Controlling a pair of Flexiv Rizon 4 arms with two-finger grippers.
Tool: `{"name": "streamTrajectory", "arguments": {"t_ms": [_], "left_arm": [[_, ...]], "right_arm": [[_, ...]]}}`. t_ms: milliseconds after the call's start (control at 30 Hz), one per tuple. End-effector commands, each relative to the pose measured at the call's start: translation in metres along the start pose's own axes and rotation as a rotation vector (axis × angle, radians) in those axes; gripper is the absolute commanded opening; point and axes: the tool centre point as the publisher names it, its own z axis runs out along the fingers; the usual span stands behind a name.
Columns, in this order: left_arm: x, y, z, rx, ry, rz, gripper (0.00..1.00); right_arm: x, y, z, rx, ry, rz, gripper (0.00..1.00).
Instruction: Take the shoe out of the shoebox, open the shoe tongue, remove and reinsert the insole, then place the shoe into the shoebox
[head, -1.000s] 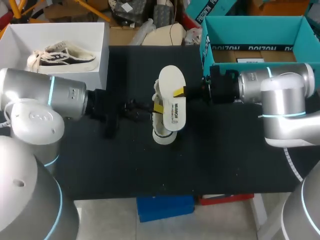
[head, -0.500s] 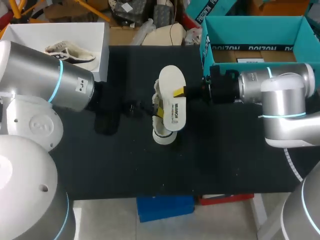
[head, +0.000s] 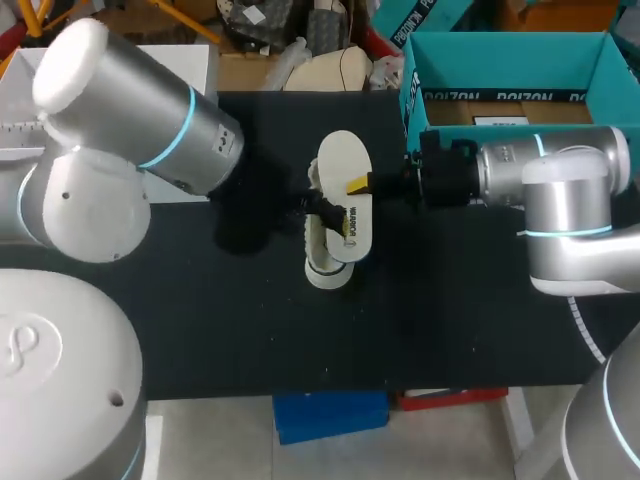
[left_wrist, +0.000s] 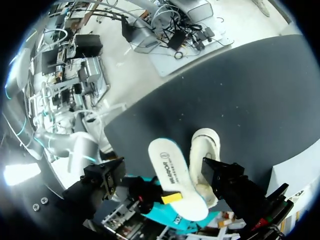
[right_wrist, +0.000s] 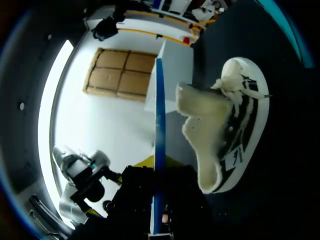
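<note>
A white sneaker lies on the black table near its middle. Just above it hangs the white insole, with my right gripper shut on its edge. In the right wrist view the insole shows edge-on ahead of the right gripper, and the shoe with its fleecy lining lies beside it. My left gripper stands open close against the shoe and insole. In the left wrist view its black fingers spread wide around the insole and shoe, holding nothing.
A teal shoebox stands open at the back right, behind my right arm. A white box at the back left is mostly hidden by my raised left arm. Bare black table lies in front of the shoe.
My left arm has swung up and to the right, now covering the white box and the second shoe in it; its gripper is still open beside the insole. The right arm, insole and shoe have not moved.
</note>
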Motion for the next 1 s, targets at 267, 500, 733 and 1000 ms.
{"name": "streamTrajectory", "arguments": {"t_ms": [267,500,733,1000], "left_arm": [[-0.014,0.011,0.000,0.287,0.969,-0.188,1.00],[-0.014,0.014,-0.011,0.280,0.989,-0.199,1.00],[-0.010,0.014,-0.014,0.242,0.895,-0.232,1.00],[-0.002,0.016,-0.010,0.190,0.801,-0.255,1.00]], "right_arm": [[0.000,0.000,0.001,0.000,-0.002,0.001,0.00],[0.000,0.000,0.001,0.000,-0.002,0.001,0.00],[0.000,0.000,0.001,0.000,-0.002,0.001,0.00],[0.000,0.000,0.001,0.000,-0.002,0.001,0.00]]}}
